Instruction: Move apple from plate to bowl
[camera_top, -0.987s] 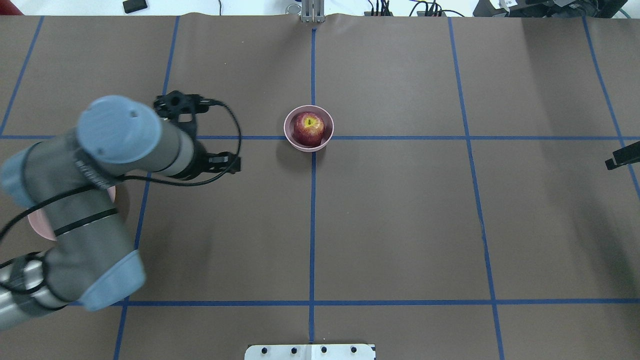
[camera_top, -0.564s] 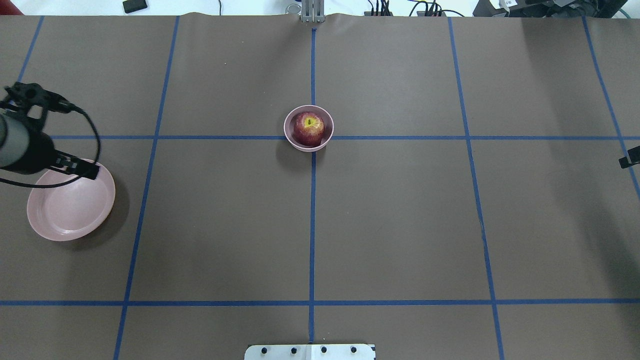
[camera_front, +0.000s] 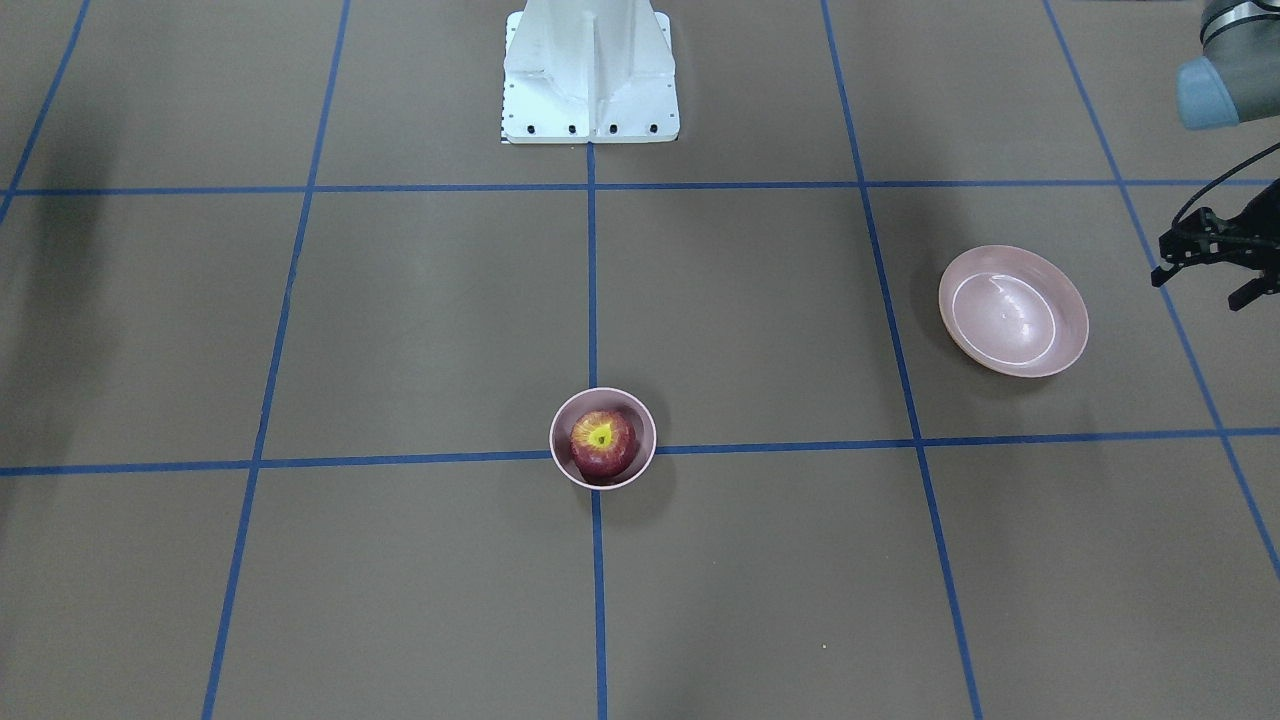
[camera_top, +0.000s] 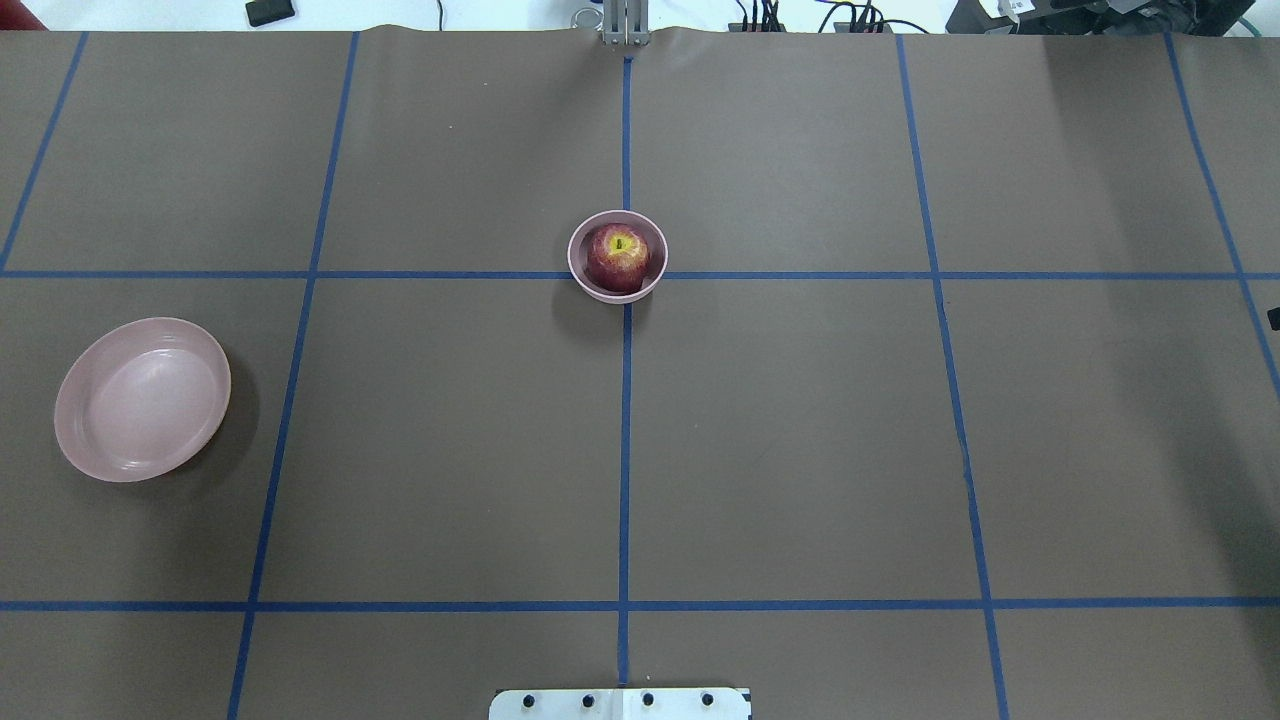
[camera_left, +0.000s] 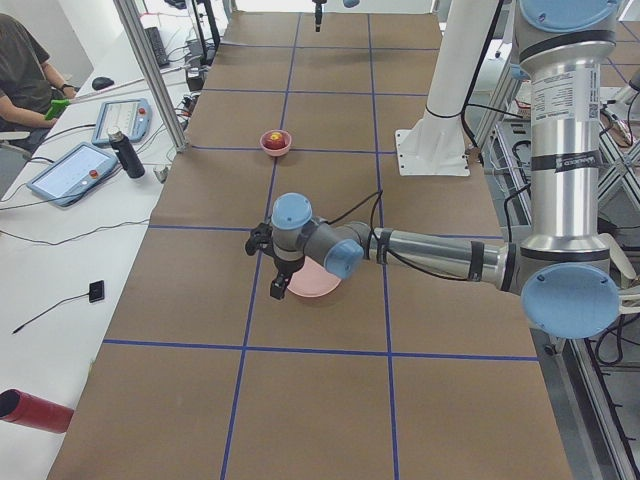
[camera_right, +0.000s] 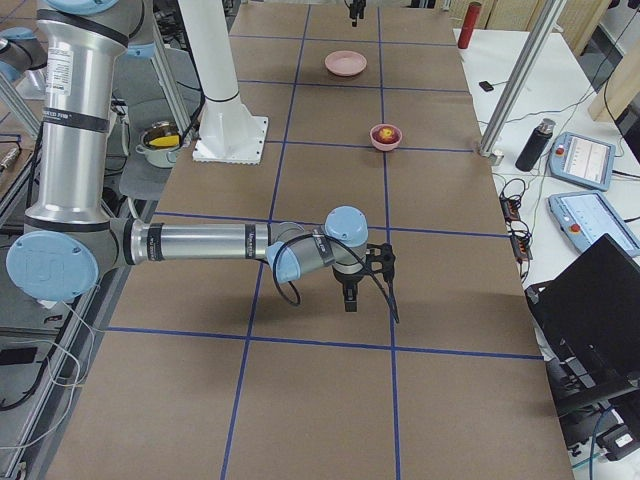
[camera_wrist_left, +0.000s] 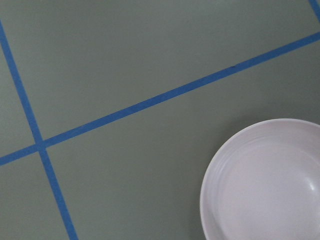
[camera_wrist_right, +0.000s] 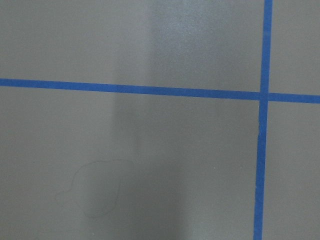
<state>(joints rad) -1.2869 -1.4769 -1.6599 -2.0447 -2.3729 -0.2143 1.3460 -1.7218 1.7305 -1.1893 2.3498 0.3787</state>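
Observation:
The dark red apple (camera_top: 617, 257) sits in the small pink bowl (camera_top: 582, 283) at the table's middle, also in the front view as apple (camera_front: 602, 441) in bowl (camera_front: 562, 462). The wide pink plate (camera_top: 142, 398) lies empty on the robot's left side; plate (camera_front: 1013, 311) and plate (camera_wrist_left: 265, 185) show nothing on them. My left gripper (camera_front: 1210, 258) hangs above the table just outside the plate, holding nothing that I can see; its jaws are wide open. My right gripper (camera_right: 350, 290) hovers low over bare table far from both dishes; its jaws are wide open.
Blue tape lines divide the brown table cover. The white robot base (camera_front: 590, 80) stands at the near edge. In the left side view a side bench holds a tablet (camera_left: 72, 172) and a bottle (camera_left: 122, 153), with a seated person (camera_left: 25, 65) behind.
My left arm pulled back leftward from beside the bowl, past the plate, and out of the overhead view. The right gripper slid further off the right edge. The apple stayed in the bowl.

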